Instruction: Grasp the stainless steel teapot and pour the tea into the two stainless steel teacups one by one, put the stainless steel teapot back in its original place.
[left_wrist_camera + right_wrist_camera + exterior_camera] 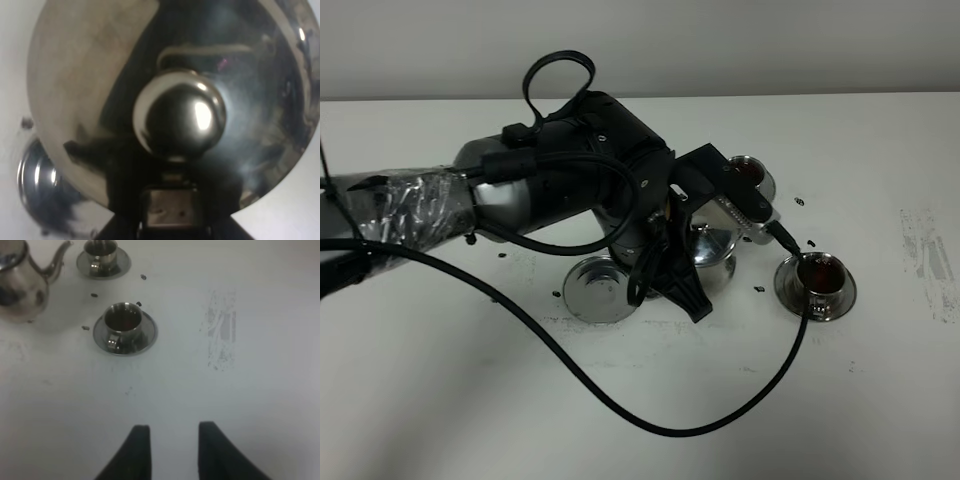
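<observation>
Steel teapot (712, 250) was held above the white table (880, 400), between coaster (598, 290) and teacups (817, 280), under the left arm. Left wrist view: left gripper (170, 220) clamped by its lid knob (179, 117). Right wrist view: right gripper (170, 450) hung empty, fingers narrowly parted, near tea-filled cups.

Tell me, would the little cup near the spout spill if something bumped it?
Probably, yes. The teacup holds dark tea close to its rim, so a bump could slosh it. Its shiny steel saucer would likely slide on the smooth white table. The cup looks small and light, so it may tip easily.
</observation>
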You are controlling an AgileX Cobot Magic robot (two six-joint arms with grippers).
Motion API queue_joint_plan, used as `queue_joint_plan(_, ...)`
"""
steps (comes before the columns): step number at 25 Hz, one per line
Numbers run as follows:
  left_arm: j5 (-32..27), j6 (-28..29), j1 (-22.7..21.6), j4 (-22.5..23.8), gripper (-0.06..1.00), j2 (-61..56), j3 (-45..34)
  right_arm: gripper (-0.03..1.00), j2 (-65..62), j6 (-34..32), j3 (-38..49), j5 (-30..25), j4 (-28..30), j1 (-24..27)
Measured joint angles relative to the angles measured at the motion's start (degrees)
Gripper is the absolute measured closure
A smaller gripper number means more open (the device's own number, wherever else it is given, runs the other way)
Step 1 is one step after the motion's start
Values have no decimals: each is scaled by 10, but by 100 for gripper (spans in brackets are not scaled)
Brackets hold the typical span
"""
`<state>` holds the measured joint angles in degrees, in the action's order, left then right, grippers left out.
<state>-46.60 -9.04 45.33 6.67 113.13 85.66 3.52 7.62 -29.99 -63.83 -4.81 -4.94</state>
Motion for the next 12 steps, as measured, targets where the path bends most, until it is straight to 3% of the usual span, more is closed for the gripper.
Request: queue_joint_plan(12, 58, 41, -57, 2, 77, -100, -154, 74, 0, 0, 0, 0, 0, 0)
